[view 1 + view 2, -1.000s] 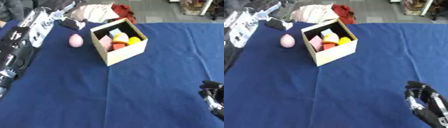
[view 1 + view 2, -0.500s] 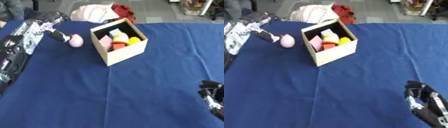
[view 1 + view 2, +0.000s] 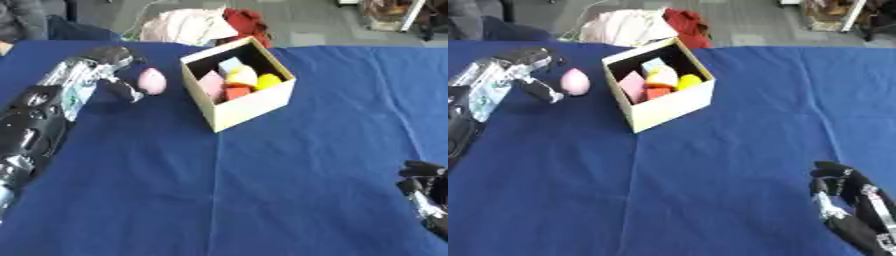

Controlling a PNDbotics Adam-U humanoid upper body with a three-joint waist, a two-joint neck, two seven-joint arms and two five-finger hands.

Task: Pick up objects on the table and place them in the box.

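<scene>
The box [image 3: 238,85] stands open-topped on the blue cloth [image 3: 262,175] and serves as the reference point. It holds several small items: a pink block [image 3: 213,83], a red block [image 3: 237,92], a yellow piece [image 3: 268,80], and a pale piece [image 3: 230,65] toward the far wall.

A pink egg [image 3: 152,81] lies on the cloth just left of the box, apart from its wall.

The left hand [image 3: 112,65] is left of the box, right beside the egg. Its fingers arch over the far side of the egg and the thumb [image 3: 122,90] angles down on the near side. The hand brackets the egg; whether the fingers touch it cannot be told.

The right hand [image 3: 846,195] is well to the near right of the box, at the lower right corner, fingers roughly level, relaxed, holding nothing.

Beyond the box, off the cloth, lies a heap of pale and red fabric [image 3: 206,25].
</scene>
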